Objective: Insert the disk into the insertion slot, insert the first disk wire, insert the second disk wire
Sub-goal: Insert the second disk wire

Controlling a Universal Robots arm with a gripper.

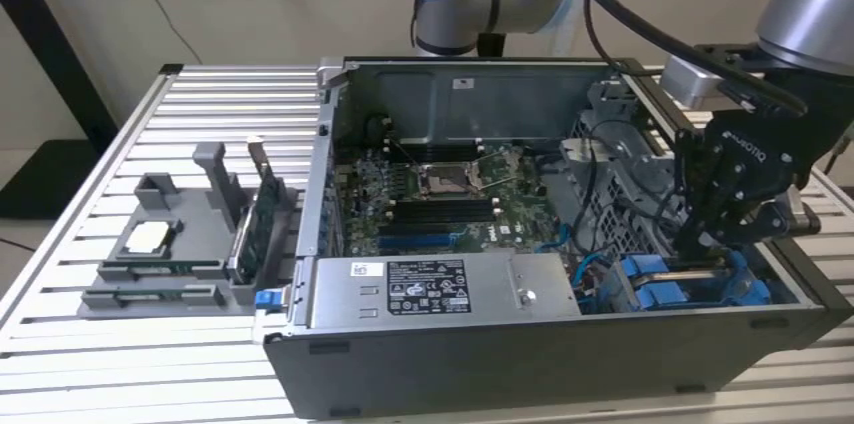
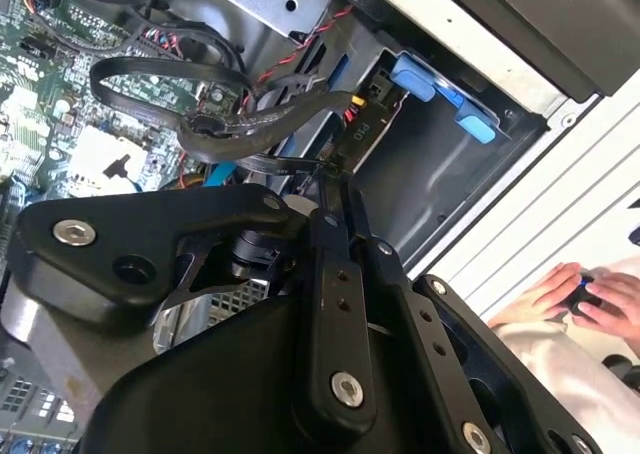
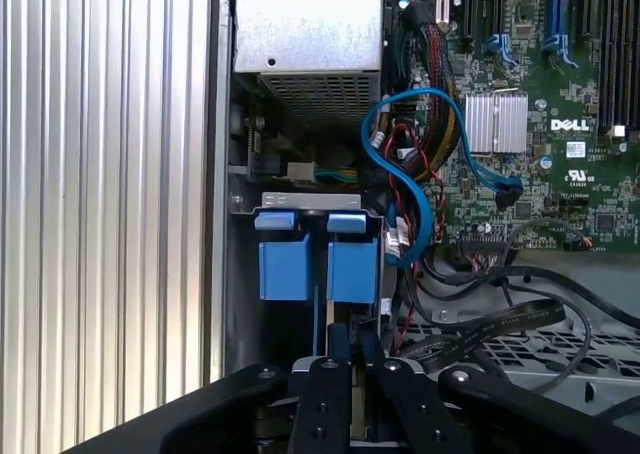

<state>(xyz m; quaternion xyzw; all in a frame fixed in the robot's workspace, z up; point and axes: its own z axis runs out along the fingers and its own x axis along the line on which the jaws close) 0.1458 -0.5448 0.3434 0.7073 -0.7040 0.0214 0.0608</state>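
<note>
Pincer tips over the drive bay, grip unreadable; hands cropped at the second wrist view's edge.

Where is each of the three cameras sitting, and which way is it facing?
Exterior view: off the arm, above the table, looking down into the open computer case; arm and gripper at its right.
First wrist view: on the arm, looking past the gripper at blue drive fittings.
Second wrist view: on the arm, behind the gripper linkage, facing the drive bay; a person's hands.
Shared: blue fittings.
</note>
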